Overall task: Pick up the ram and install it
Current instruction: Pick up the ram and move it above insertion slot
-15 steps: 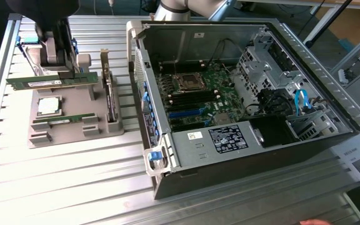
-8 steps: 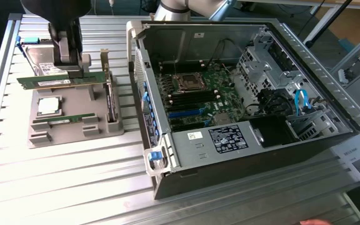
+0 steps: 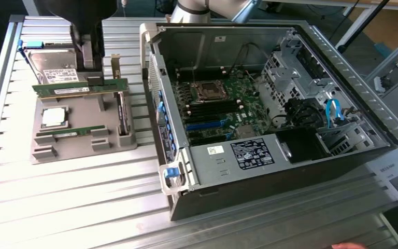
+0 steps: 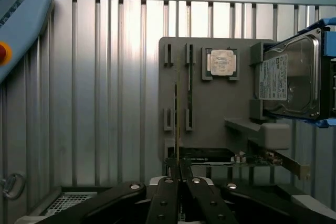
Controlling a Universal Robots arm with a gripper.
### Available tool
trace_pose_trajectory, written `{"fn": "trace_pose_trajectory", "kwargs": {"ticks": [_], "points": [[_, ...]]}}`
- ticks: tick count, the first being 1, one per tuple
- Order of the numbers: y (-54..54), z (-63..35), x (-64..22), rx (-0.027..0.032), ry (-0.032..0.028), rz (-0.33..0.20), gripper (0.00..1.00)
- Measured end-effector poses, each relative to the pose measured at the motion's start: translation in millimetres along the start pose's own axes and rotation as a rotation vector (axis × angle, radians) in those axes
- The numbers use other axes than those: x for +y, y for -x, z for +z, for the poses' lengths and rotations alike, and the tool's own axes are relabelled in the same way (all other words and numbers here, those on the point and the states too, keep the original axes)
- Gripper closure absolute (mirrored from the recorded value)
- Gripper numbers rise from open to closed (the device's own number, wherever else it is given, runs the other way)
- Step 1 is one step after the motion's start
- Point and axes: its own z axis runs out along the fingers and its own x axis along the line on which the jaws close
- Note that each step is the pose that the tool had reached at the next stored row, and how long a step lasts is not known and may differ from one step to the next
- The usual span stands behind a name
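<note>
The fingers (image 4: 171, 170) are pinched narrow on the ram (image 3: 60, 89), clamping the thin green stick by its upper long edge, roughly midway along it. In the exterior view the gripper (image 3: 94, 79) reaches straight down from above. The ram hangs level and on edge over the grey parts tray (image 3: 85, 114), above the stretch between the hard drive (image 3: 55, 65) and the square processor chip (image 3: 54, 116). The wrist view looks down along the fingers and shows the ram edge-on, as a fine line with a gold-coloured rim running out over the tray.

A second memory stick (image 3: 68, 132) sits in its holders on the tray, just beside the processor chip. The expansion card (image 3: 121, 109) stands on edge along the tray's side towards the exterior view's right.

The tray rests on the slatted aluminium bench (image 3: 81, 207), just beside the open computer case (image 3: 206, 46). Inside the case the motherboard (image 3: 219, 101) lies exposed, with its row of memory slots (image 3: 200, 111) near the processor socket. The ram is outside the case, apart from those slots. In the wrist view a teach pendant (image 4: 21, 9) with a red button lies on the bench.
</note>
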Motion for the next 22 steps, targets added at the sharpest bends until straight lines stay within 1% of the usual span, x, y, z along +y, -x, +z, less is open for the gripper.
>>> {"fn": "trace_pose_trajectory", "kwargs": {"ticks": [13, 22], "points": [[-0.3, -1.4, -28.7, 0.0, 0.0011, 0.0, 0.88], [-0.5, -2.5, -50.9, 0.0, 0.0023, 0.0, 0.88]]}}
